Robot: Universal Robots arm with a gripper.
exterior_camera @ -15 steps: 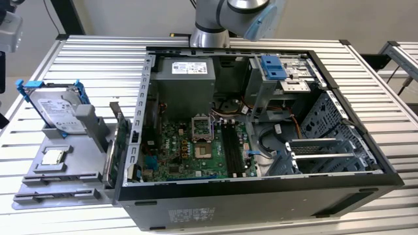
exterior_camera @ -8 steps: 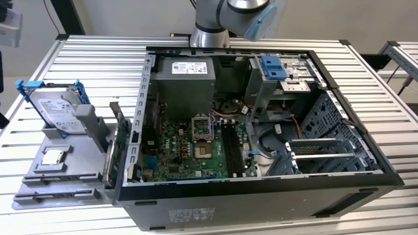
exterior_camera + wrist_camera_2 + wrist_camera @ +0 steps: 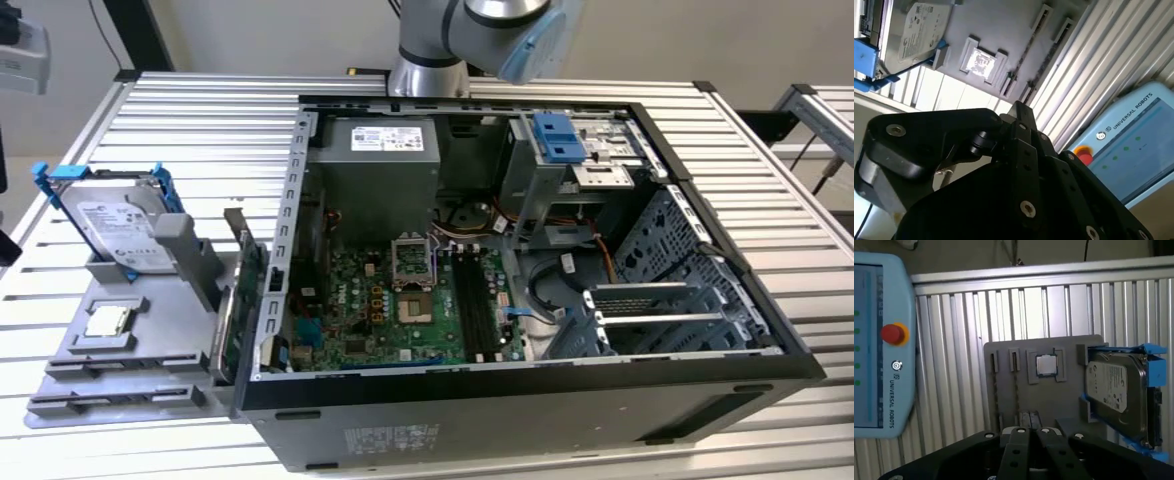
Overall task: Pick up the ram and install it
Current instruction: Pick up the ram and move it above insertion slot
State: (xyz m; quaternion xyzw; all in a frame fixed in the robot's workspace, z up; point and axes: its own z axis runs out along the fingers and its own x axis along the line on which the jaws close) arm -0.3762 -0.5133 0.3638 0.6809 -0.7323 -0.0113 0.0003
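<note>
The ram (image 3: 235, 300) stands on its edge in the grey holder tray (image 3: 147, 350), right beside the open computer case (image 3: 534, 380). In both wrist views it shows edge-on as a thin dark strip (image 3: 1016, 390) (image 3: 1026, 52) in a slot of the tray. My gripper (image 3: 1032, 432) (image 3: 1021, 107) hangs well above the tray with its black fingers together and nothing between them. The arm's grey and blue joint (image 3: 501, 35) sits behind the case. The long black memory slots (image 3: 470, 298) lie on the green motherboard inside the case.
On the tray there is also a silver hard drive in a blue bracket (image 3: 120, 232) (image 3: 1114, 390) and a small square processor chip (image 3: 107, 320) (image 3: 1045, 365). A pale blue teach pendant with a red button (image 3: 876, 340) (image 3: 1134, 145) lies on the ribbed metal table (image 3: 200, 110).
</note>
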